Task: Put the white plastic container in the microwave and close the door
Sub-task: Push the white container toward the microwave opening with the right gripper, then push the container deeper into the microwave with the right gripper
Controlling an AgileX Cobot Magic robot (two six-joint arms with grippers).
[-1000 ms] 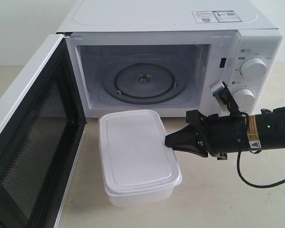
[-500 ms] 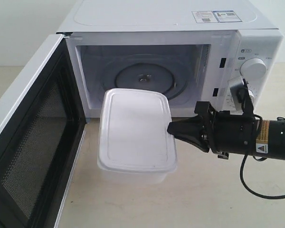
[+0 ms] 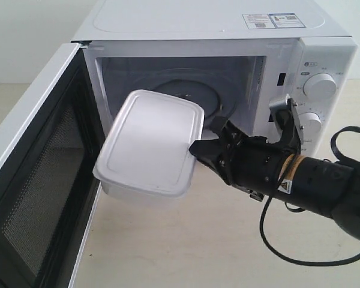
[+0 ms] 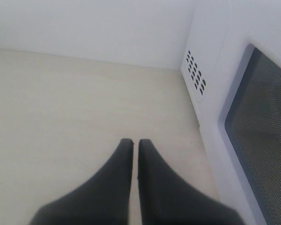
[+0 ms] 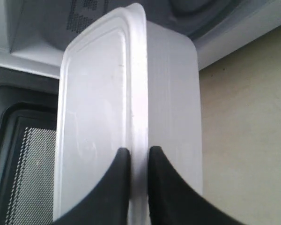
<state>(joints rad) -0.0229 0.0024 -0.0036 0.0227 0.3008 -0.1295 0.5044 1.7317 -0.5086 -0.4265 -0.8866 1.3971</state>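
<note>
Your right tool (image 3: 198, 149) is clamped on the white plastic container (image 3: 147, 141), and the right wrist view shows it best: the two dark fingers (image 5: 119, 187) pinch the lid's rim on one long side, one finger on the lid side and one on the box side. The rest of the box sticks straight out away from the tool (image 5: 139, 152).

In the exterior view the container is up off the worktop (image 3: 186, 240) with a shadow under it. It's tilted too, so the lid faces up and toward the open door (image 3: 36, 180). It hangs right in front of the microwave (image 3: 186, 18), across the lower left part of the opening. The far end sits at the mouth of the cavity and covers part of the glass turntable (image 3: 213, 90). I can't tell whether that end has actually crossed the threshold.

The door is swung wide open on the left, with its black mesh inner face showing. The container's low corner sits near the hinge side without touching it.

Your left tool (image 4: 132, 143) has its fingers together with only a thin slit between them and nothing in it, over bare worktop (image 4: 61, 103).
</note>
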